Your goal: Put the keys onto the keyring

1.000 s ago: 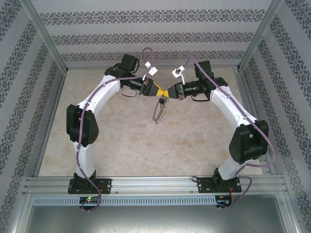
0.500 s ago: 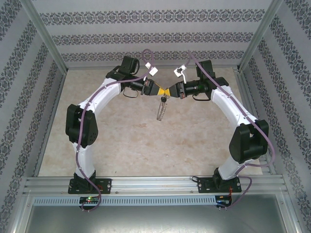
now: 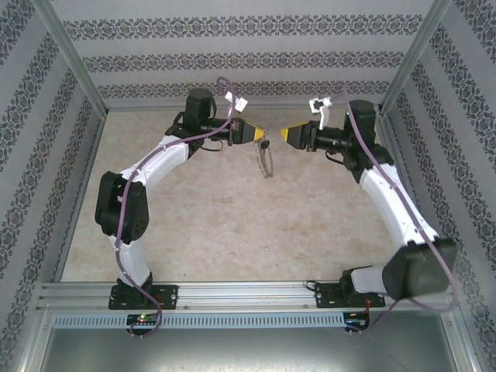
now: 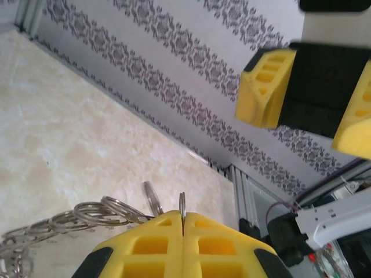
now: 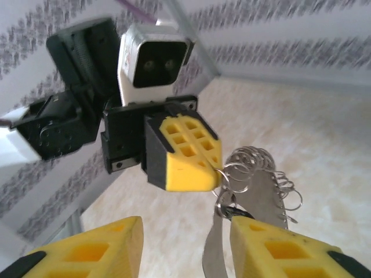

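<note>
My left gripper [image 3: 260,135] is raised above the table's far middle and is shut on a small ring of the keyring [image 3: 268,163]. The keyring, a thin silvery hoop fringed with tiny rings, hangs below the gripper's tips. In the left wrist view the yellow fingers [image 4: 145,249] pinch one thin ring, and the keyring's chain of rings [image 4: 87,213] trails off to the left. The key's black head [image 5: 235,212] hangs just under the left gripper [image 5: 215,174], partly behind my right finger. My right gripper [image 3: 285,135] faces the left one across a small gap, open and holding nothing [image 5: 185,226].
Bare beige tabletop [image 3: 232,225] lies under both arms. Patterned walls close in the back and sides. An aluminium frame post [image 3: 411,54] stands at the far right corner, close behind the right arm. The metal rail [image 3: 248,294] with both arm bases runs along the near edge.
The grippers met at the keyring a second ago. The right gripper has since opened and drawn back to the right. The left gripper closed and now carries the swinging keyring alone.
</note>
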